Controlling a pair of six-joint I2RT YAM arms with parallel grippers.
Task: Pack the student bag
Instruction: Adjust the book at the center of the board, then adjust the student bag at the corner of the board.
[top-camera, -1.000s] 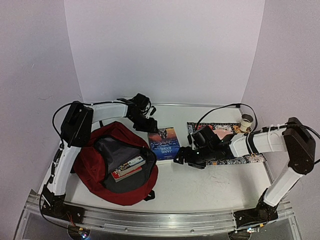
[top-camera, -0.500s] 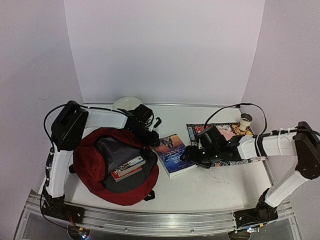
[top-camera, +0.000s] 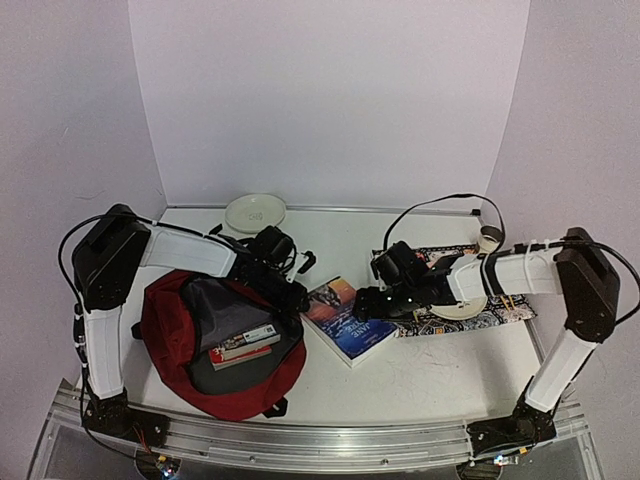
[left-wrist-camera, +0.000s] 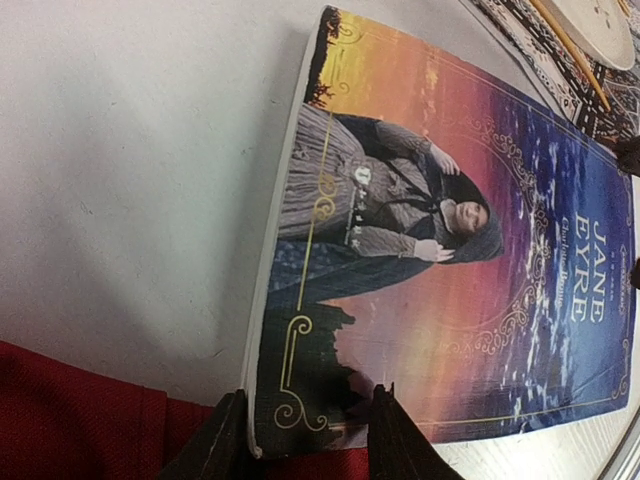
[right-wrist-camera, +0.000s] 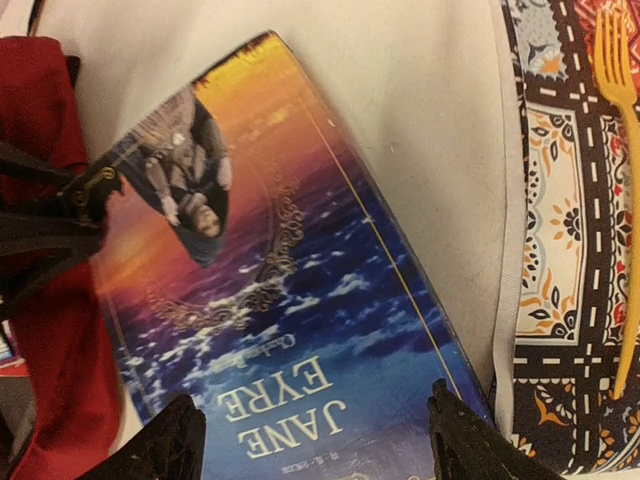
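Note:
The student bag (top-camera: 175, 325) lies open at the left, dark red with grey lining, and a red-edged book (top-camera: 245, 345) lies inside it. A "Jane Eyre" book (top-camera: 350, 325) lies slanted beside the bag's mouth. My left gripper (top-camera: 300, 298) is partly open around the book's near-left corner. In the left wrist view the book's (left-wrist-camera: 450, 260) corner sits between the fingers of the left gripper (left-wrist-camera: 305, 435), over the bag's red fabric (left-wrist-camera: 80, 420). My right gripper (top-camera: 368, 303) is open over the book's title end; its own view shows the gripper (right-wrist-camera: 320, 440), the book (right-wrist-camera: 300, 320) and the bag (right-wrist-camera: 40, 120).
A patterned placemat (top-camera: 505, 318) at the right carries a white plate (top-camera: 458, 308) and a yellow fork (right-wrist-camera: 620, 180). A small cup (top-camera: 490, 237) stands behind it. Another white plate (top-camera: 255, 212) sits by the back wall. Cables trail from both arms.
The book has slid and turned toward the front and the bag, its corner now at the bag's mouth. Only the left gripper moved forward with it. The back plate is now uncovered.

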